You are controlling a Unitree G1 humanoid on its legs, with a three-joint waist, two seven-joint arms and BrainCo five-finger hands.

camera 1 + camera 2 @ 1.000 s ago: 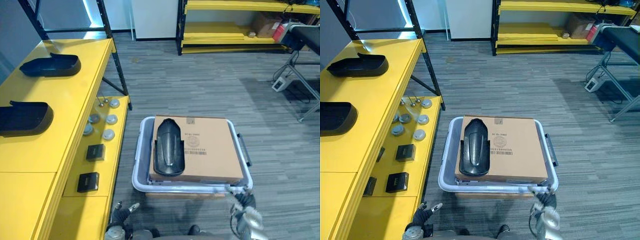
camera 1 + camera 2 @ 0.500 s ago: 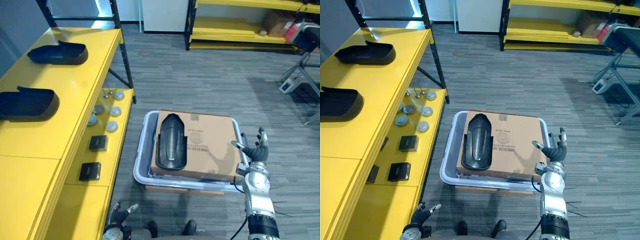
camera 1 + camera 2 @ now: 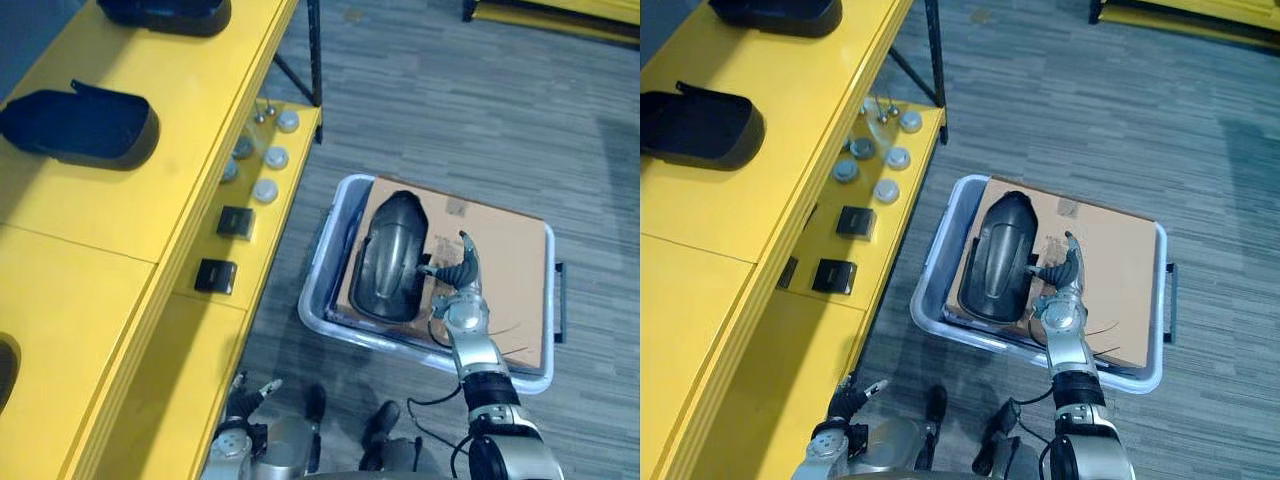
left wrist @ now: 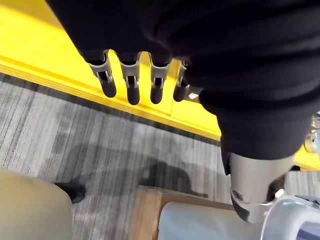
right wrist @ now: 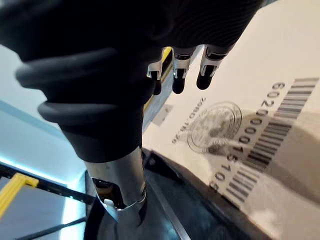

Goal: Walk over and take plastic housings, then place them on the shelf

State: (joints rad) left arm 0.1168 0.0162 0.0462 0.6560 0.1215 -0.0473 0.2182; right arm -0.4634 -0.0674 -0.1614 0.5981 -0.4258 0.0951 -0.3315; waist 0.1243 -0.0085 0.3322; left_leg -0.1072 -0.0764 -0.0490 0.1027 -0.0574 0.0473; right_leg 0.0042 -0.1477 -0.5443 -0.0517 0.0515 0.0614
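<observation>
A black plastic housing (image 3: 392, 255) lies lengthwise on a cardboard box (image 3: 505, 255) that sits in a pale bin (image 3: 318, 262) on the floor. My right hand (image 3: 458, 283) hovers over the box just right of the housing. It is open, its fingers straight and its thumb (image 5: 121, 192) reaching out over the housing's dark edge (image 5: 165, 210). Three more housings (image 3: 85, 120) (image 3: 165, 12) rest on the yellow shelf top (image 3: 60, 250). Low beside the shelf, my left hand (image 3: 243, 392) hangs open with relaxed fingers (image 4: 132, 85) and holds nothing.
The shelf's lower tier carries several round metal parts (image 3: 265, 160) and four small black boxes (image 3: 235, 221) (image 3: 215, 274). A black shelf post (image 3: 315, 50) stands beyond the bin. Grey carpet (image 3: 580, 150) stretches to the right.
The camera has tilted down and closer to the bin. My right hand has moved left across the box, from its right edge to beside the housing. The left hand stays low.
</observation>
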